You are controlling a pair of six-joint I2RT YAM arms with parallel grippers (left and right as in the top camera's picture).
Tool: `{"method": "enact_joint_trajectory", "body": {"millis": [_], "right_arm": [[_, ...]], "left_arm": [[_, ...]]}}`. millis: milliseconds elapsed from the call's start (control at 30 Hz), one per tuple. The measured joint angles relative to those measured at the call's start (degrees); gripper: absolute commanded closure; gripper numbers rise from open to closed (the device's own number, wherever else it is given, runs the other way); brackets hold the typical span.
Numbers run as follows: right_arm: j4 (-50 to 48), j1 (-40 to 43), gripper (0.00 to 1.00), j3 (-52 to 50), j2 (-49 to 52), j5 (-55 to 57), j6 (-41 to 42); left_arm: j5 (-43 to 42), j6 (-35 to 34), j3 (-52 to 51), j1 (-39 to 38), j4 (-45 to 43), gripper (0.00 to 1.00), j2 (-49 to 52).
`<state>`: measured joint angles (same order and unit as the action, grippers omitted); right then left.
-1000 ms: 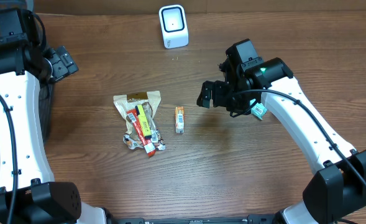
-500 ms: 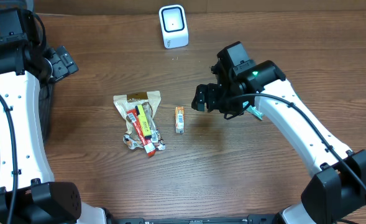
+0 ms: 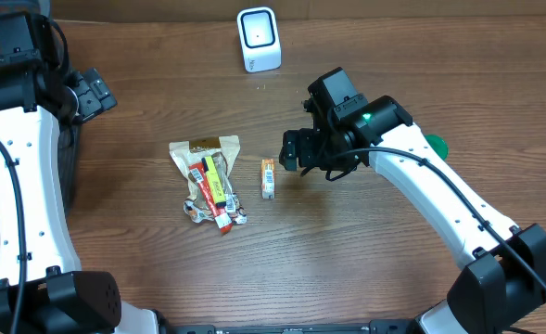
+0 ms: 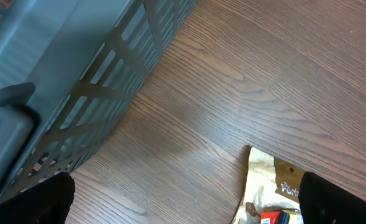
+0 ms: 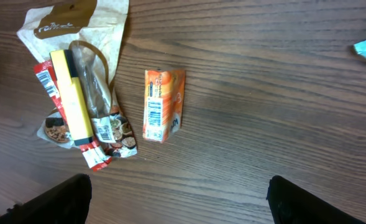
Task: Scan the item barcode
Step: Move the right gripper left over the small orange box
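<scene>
Your right gripper [image 3: 290, 149] hangs spread and empty just beside the small orange box [image 3: 268, 178], which lies flat on the bench [image 3: 347, 250] near the snack packets [image 3: 208, 181]. Your left gripper [image 3: 92, 93] is spread too, beside the grey basket [image 4: 77, 74].

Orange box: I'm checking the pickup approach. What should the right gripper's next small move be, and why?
Probably lower the open right gripper straight onto the orange box: it lies alone beside the snack pile, barcode up, roughly between the fingers, not yet grasped.
</scene>
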<state>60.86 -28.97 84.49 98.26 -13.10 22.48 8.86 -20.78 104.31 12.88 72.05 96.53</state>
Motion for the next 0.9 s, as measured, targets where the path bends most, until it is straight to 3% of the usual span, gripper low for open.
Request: {"method": "enact_joint_trajectory", "body": {"millis": [900], "right_arm": [[-0.11, 0.0, 0.08, 0.0, 0.0, 1.11, 0.02]], "left_arm": [[0.0, 0.0, 0.0, 0.0, 0.0, 0.0, 0.0]]}}
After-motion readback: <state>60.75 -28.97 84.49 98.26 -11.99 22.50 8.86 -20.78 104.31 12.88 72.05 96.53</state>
